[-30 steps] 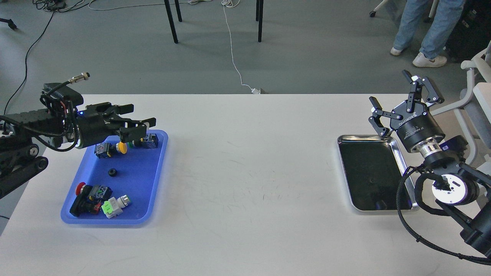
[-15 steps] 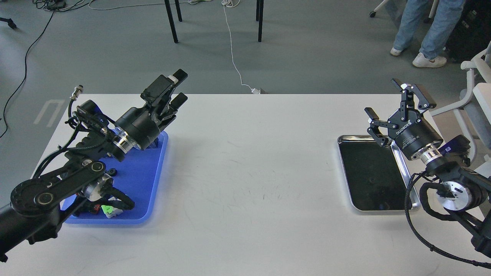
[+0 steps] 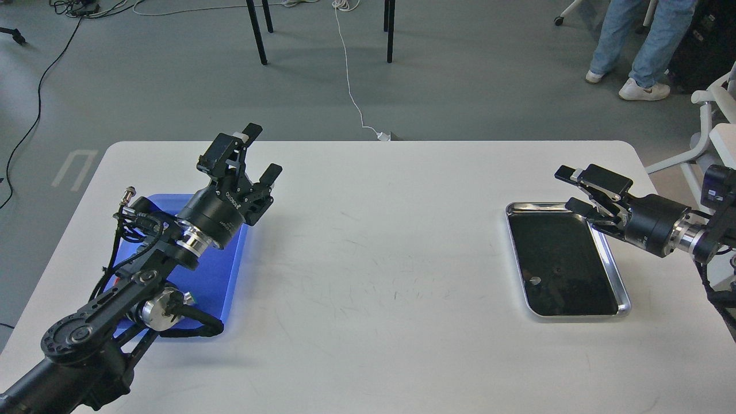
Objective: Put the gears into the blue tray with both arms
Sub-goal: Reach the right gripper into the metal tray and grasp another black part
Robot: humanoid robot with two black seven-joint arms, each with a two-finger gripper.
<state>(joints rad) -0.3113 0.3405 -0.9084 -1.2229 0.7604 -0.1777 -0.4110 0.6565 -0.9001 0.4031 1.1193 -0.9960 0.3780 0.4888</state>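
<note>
The blue tray (image 3: 227, 270) lies at the table's left, and my left arm covers most of it. No gears can be made out in it. My left gripper (image 3: 260, 153) is raised above the tray's far right corner, pointing up and away, open and empty. My right gripper (image 3: 570, 187) reaches in from the right and points left, level over the far right corner of the silver tray (image 3: 578, 315). It is open with nothing between its fingers. A tiny speck (image 3: 555, 269) shows on that tray's black inside; it is too small to tell whether it is a gear.
The white table (image 3: 374, 259) spans the view. Beyond its far edge are chair legs (image 3: 257, 31), a white cable (image 3: 351, 86) on the floor and a person's legs (image 3: 638, 46). A white chair (image 3: 716, 121) stands at the right.
My left gripper has risen a little from well above the blue tray and now points up and away, its arm covering the tray's contents. My right gripper has swung from pointing up to pointing left.
</note>
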